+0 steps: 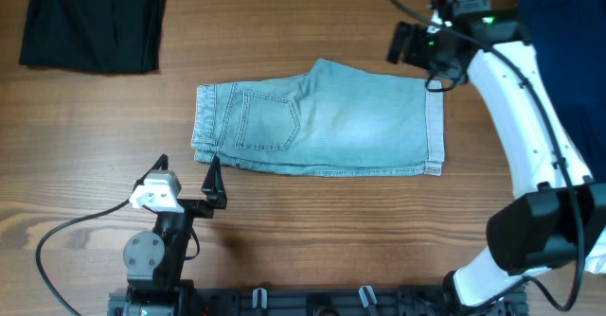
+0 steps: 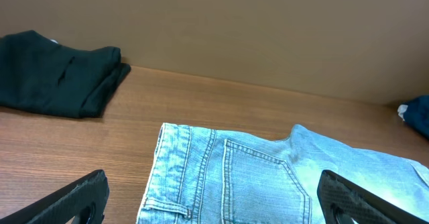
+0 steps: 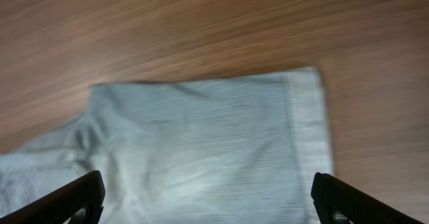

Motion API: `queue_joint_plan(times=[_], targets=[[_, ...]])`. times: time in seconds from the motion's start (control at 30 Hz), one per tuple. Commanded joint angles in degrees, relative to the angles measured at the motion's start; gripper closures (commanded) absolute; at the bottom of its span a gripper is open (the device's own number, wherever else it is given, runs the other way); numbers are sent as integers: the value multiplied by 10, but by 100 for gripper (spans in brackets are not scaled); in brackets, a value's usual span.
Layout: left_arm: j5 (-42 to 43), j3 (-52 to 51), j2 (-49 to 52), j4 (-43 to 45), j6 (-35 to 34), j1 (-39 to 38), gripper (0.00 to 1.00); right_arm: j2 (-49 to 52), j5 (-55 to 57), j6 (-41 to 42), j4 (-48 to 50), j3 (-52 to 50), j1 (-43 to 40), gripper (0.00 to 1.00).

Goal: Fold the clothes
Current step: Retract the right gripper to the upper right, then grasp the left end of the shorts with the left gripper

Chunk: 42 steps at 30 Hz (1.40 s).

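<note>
at mid-table, overhead alone shows the whole denim shorts (image 1: 317, 117) lying flat, folded in half, untouched; the left gripper (image 1: 187, 172) stands with jaws spread near the waistband (image 1: 204, 127), while the right wrist view reveals the right gripper (image 3: 208, 197) spread wide above the cuffed hem (image 3: 307, 137).

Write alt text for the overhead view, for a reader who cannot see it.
Pale denim shorts lie flat on the table, waistband left. The open left gripper is near the waistband, the open right gripper by the hem; black clothes lie top left.
</note>
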Motion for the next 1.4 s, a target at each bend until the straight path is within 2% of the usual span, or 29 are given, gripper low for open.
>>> queue_joint_plan(times=[0.0, 0.2, 0.3, 0.43, 0.57, 0.67, 0.77, 0.9, 1.0, 1.03, 1.2, 1.37], targets=[[-3, -4, -4, -2, 11, 3, 0, -40, 17, -10, -2, -2, -59, 0], [22, -4, -4, 32, 9, 3, 0, -43, -42, -9, -8, -3, -130, 0], [99, -4, -4, 104, 9, 3, 0, -43, -41, -9, -8, -3, -136, 0], [127, -1, -4, 173, -19, 3, 0, -43, -41, -8, 0, -3, -136, 0], [128, 32, 10, 147, -24, 3, 0, -42, -41, -8, 6, -3, -136, 0], [128, 88, 57, 106, -21, 3, 0, -42, -42, -8, 12, -3, -136, 0], [123, 174, 146, 40, -16, 3, 0, -42, -43, -8, 14, -3, -136, 0], [86, 355, 339, -158, 5, 3, 0, -42, -61, -8, 14, -3, -136, 0], [84, 477, 479, -287, 71, 3, 0, -42, -74, -8, 14, -3, -136, 0], [84, 552, 574, -345, 101, 3, 0, -42, -71, -10, 14, -4, -136, 0], [99, 654, 742, -364, 103, 3, 0, -42, -67, -13, 13, -6, -136, 0], [114, 687, 878, -378, 103, 28, 0, -42, -67, -23, 11, -7, -136, 1]])
